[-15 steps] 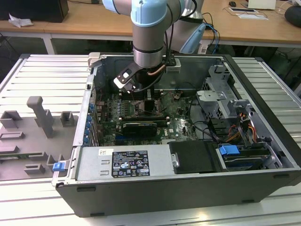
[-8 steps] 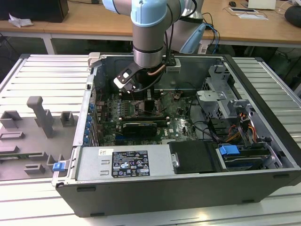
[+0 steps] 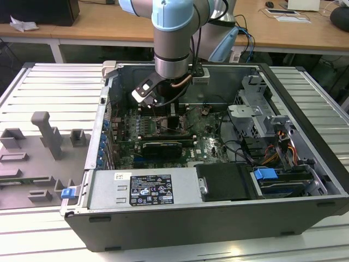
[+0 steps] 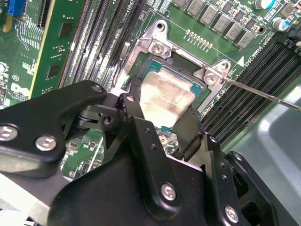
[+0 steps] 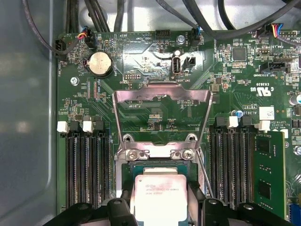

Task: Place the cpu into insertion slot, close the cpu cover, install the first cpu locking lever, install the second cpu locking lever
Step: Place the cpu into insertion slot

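Note:
The cpu (image 5: 160,192) (image 4: 165,96), a flat square chip with a dull silvery top, lies level in the insertion slot (image 4: 141,66), inside its metal surround. My gripper (image 5: 160,207) (image 4: 162,110) is open around the cpu, one black finger (image 4: 134,96) beside each of two opposite edges. The cpu cover (image 5: 162,94), a thin silver frame with an open centre, stands swung up from its hinge (image 5: 160,151) just beyond the chip. A thin wire locking lever (image 4: 263,92) (image 5: 205,176) sticks out unlatched beside the socket. In the exterior view the arm (image 3: 172,54) reaches down into the open computer case.
Black memory slots (image 5: 87,174) (image 5: 233,165) flank the socket closely on both sides. A long black card (image 3: 161,147), the power supply (image 3: 142,188) and a drive cage (image 3: 262,114) fill the case around it. Cables (image 5: 225,28) hang near the board's edge. A grey fixture block (image 3: 38,147) lies outside.

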